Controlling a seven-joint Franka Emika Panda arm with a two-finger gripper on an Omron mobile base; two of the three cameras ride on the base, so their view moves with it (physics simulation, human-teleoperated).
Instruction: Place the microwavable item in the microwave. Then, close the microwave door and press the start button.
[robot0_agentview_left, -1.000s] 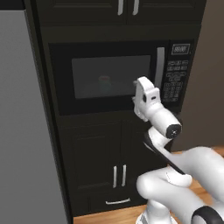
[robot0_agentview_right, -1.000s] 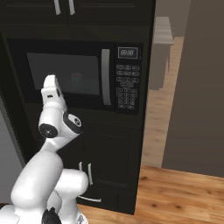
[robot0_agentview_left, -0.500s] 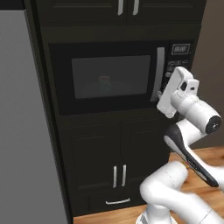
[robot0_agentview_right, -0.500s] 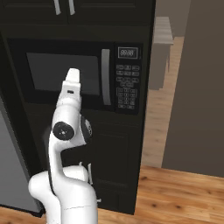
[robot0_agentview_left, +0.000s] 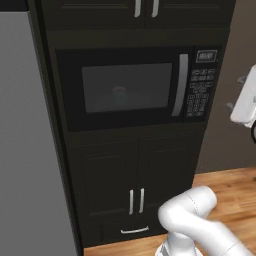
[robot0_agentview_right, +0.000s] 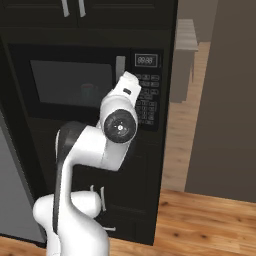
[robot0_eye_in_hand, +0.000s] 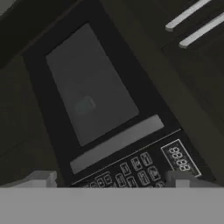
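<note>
Since a second ago the arm has swung from in front of the microwave door (robot0_agentview_left: 125, 87) over to the right, toward the keypad side; in the left base view the white hand now sits at the right edge of the picture, beside the tall dark cabinet column, and no longer covers the glass window. The cabinet and the microwave (robot0_agentview_right: 85, 82) have kept their place.

The door is shut, its long silver bar handle (robot0_agentview_left: 182, 85) standing upright along the right edge of the window. Behind the dark glass the teal mug (robot0_agentview_left: 119, 95) shows dimly, near the middle of the cavity; it is also faintly seen through the window in the hand view (robot0_eye_in_hand: 85, 105) and in the right base view (robot0_agentview_right: 87, 91).

In the hand view the pincer (robot0_eye_in_hand: 114, 180) points at the keypad panel (robot0_eye_in_hand: 140, 168), which lies between its two fingertips (robot0_eye_in_hand: 41, 179), with the small display (robot0_eye_in_hand: 178, 158) toward one side. The jaws stand wide apart and hold nothing; no contact with the panel can be seen. In the right base view the hand is in front of the handle's lower part, covering only the left edge of the keypad panel.
</note>
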